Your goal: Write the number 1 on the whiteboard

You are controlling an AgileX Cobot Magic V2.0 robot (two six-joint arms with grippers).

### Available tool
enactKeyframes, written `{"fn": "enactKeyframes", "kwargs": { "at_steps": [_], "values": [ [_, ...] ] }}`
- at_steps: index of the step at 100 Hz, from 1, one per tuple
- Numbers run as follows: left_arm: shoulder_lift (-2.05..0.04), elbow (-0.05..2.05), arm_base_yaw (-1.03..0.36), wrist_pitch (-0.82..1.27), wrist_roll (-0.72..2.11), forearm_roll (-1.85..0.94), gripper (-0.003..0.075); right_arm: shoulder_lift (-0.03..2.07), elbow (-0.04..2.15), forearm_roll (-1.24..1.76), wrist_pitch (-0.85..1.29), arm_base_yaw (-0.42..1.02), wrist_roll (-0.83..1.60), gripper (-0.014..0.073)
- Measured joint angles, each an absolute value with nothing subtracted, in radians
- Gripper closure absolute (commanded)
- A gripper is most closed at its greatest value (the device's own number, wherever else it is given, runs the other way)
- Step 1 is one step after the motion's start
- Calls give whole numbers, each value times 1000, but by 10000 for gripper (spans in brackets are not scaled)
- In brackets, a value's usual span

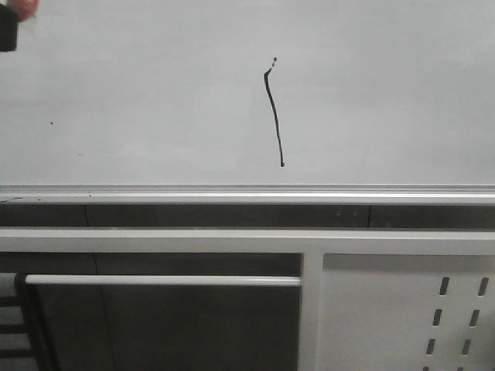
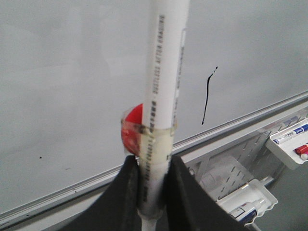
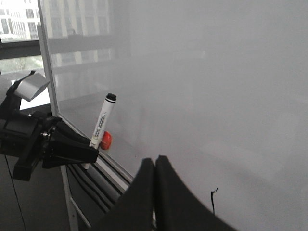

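The number 1 (image 1: 274, 116) stands drawn on the whiteboard (image 1: 155, 93); left gripper (image 2: 153, 180) clamps the marker (image 2: 166, 72) off at nine o'clock; right gripper (image 3: 155, 166) pinched empty; job looks done.

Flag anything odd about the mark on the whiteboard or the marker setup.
The number 1 is a wobbly, bowed stroke with stray dots above its top. The marker in the left gripper has a red object taped to it.

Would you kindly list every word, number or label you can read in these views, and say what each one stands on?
"1": hand-drawn black stroke, the number 1, on the whiteboard.
Grey print down the white marker held in the left claw: too blurred to read.
Labels on the spare markers in the trays: too small to read.
Nothing else legible.
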State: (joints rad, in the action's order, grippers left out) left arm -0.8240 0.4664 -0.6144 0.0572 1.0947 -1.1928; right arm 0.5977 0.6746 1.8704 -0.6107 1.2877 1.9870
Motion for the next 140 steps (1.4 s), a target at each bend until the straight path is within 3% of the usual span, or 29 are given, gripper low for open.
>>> {"fn": "enactKeyframes", "kwargs": {
  "at_steps": [30, 48, 80, 117, 140],
  "values": [
    [-971, 466, -912, -288, 1078, -1217, 738, 598, 655, 1870, -612, 1288, 2020, 673],
    [-1062, 466, -1035, -505, 819, -1110, 738, 598, 655, 1870, -618, 1288, 2022, 673],
    [-1201, 466, -1044, -596, 417, -801, 738, 598, 655, 1870, -627, 1288, 2022, 673],
    [-1330, 466, -1049, -706, 284, -699, 738, 598, 655, 1870, -648, 1288, 2023, 673],
    [-1373, 466, -970, -726, 138, -574, 738, 598, 655, 1870, -648, 1288, 2023, 673]
  ]
}}
